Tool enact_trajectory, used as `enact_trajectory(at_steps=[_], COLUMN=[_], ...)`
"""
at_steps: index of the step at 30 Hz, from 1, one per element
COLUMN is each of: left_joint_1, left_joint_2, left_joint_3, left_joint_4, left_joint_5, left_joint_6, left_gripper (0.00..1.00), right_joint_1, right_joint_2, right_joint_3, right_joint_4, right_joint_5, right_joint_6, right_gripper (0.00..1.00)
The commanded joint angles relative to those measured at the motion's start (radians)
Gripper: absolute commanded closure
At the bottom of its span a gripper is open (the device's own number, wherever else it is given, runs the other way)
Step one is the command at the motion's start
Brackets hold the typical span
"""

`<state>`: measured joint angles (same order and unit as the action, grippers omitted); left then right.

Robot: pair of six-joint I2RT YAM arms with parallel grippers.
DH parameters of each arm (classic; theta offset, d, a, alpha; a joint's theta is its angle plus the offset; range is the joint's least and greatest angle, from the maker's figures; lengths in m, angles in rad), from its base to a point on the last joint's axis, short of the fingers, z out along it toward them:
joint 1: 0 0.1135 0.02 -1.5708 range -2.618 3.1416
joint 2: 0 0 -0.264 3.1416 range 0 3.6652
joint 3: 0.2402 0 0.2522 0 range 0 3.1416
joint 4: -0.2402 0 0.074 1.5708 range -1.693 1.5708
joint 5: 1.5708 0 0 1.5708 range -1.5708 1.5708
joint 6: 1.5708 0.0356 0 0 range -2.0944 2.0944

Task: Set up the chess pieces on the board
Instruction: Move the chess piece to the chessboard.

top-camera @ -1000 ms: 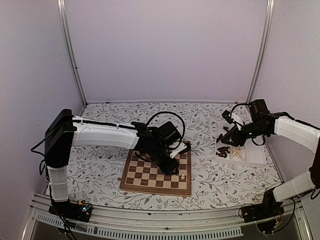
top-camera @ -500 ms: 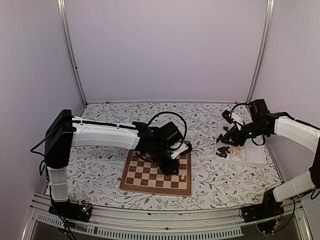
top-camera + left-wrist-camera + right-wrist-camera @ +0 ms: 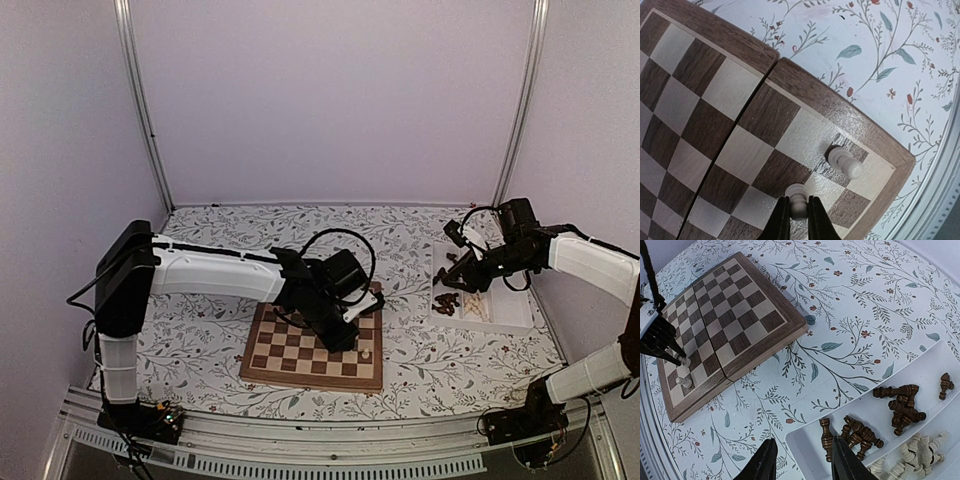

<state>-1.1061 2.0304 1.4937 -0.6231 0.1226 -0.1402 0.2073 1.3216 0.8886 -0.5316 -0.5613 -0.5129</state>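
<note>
**Left gripper pinches a pawn; right gripper gapes over the tray**

From above, the left gripper (image 3: 352, 338) reaches down onto the near right corner of the board (image 3: 290, 358), but its fingertips are too small to read there. The left wrist view settles it. The fingers (image 3: 781, 222) are closed on an upright pale pawn (image 3: 798, 199), whose head is between them. A second pawn (image 3: 845, 162) stands nearby, closer to the corner.

Further right, the right gripper (image 3: 804, 462) hangs at the tray's (image 3: 927, 367) end, jaws apart, nothing between them. Its own wrist view shows the contents: dark pieces (image 3: 900, 407) lying heaped, with pale pieces (image 3: 915, 455) just beside them.
</note>
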Motion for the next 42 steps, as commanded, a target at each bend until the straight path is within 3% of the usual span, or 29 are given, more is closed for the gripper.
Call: enact_trajectory(at_steps=[1,19,42], left_joint_1=[-0.028,-0.052,-0.052], left_joint_2=[-0.024,-0.114,-0.092], left_joint_3=[0.012,-0.086,-0.092], left_joint_4=[-0.013,-0.039,-0.046], left_joint_5=[0.001,-0.074,-0.092], left_joint_6=[0.000,-0.041,-0.035], left_gripper=[0.91,0.96,0.95], right_joint_1=[-0.001,-0.001,-0.001], right_joint_2=[0.003,0.028,0.036], right_joint_3=[-0.007,-0.002,-0.002], right_joint_4=[0.006,0.002,-0.004], right_joint_5=[-0.024,-0.041,-0.052], right_joint_6=[-0.003,-0.012,-0.018], right_gripper=[0.60,0.60,0.60])
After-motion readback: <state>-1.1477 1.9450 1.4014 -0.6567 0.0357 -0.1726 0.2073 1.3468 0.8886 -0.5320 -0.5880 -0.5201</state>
